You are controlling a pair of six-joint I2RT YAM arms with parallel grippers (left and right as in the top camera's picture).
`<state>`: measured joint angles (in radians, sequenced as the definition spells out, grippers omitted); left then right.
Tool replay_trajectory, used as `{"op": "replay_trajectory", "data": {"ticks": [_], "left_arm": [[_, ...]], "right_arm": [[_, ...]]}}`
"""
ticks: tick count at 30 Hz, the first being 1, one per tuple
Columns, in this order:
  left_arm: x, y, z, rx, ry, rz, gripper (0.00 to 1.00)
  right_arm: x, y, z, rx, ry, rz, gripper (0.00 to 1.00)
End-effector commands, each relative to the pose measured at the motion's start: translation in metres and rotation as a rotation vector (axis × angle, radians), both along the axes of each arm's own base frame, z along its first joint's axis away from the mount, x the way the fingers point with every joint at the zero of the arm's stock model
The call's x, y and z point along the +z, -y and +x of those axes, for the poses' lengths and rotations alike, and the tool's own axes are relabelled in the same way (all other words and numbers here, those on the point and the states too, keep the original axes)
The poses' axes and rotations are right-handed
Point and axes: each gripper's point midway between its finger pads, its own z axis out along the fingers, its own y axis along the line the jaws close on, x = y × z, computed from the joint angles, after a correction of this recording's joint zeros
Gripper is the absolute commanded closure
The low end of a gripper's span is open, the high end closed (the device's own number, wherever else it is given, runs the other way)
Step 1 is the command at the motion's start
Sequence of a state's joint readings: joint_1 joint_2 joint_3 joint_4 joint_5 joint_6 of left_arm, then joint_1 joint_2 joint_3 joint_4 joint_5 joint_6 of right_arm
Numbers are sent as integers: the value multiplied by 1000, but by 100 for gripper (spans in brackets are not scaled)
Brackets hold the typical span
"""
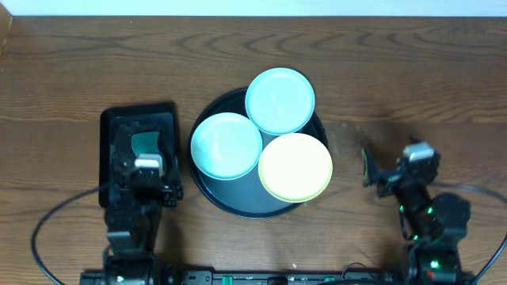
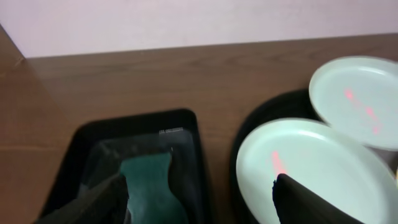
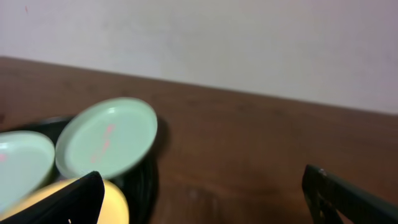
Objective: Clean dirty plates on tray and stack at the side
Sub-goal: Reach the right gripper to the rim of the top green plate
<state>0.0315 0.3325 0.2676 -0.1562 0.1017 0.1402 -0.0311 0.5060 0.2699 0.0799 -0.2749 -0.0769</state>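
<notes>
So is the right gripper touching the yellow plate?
Apart. The overhead view shows a strip of bare table between the open right gripper and the yellow plate.

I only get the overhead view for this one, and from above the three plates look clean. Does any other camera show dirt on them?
Observer: Yes. The left wrist view shows a pink smear on the left mint plate.
Operator: And the far mint plate?
Observer: Pink streaks on it too, seen in both wrist views.
Operator: What sits in the small rectangular tray?
Observer: What looks like a dark green sponge with a wavy outline.
</notes>
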Motion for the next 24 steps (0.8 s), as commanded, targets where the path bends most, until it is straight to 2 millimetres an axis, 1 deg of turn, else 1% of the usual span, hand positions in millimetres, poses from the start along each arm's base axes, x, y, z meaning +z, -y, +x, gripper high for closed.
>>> {"op": "replay_trajectory", "data": {"ticks": [1,4,7,12,15,17,20,22,24], "left_arm": [[37,0,9,-4,-20,20,25],[50,-1,15,-5,-103,18,25],[63,-1,21,-6,-187,15,25],[86,-1,31,-7,-331,11,25],[95,-1,35,-9,-434,7,25],[96,-1,35,-10,-506,4,25],[93,3,35,-29,-625,-13,25],[88,10,37,-64,-680,-41,25],[80,17,40,-96,-713,-69,25]], "right_arm": [[33,-10,14,57,7,20,1],[47,-17,30,100,-31,30,1],[56,-22,45,134,-93,41,1],[57,-24,66,146,-253,60,1],[55,-24,75,143,-362,71,1],[54,-24,79,141,-432,78,1],[53,-23,82,138,-534,87,1],[54,-24,84,137,-579,92,1],[57,-24,86,140,-588,95,1]]}}
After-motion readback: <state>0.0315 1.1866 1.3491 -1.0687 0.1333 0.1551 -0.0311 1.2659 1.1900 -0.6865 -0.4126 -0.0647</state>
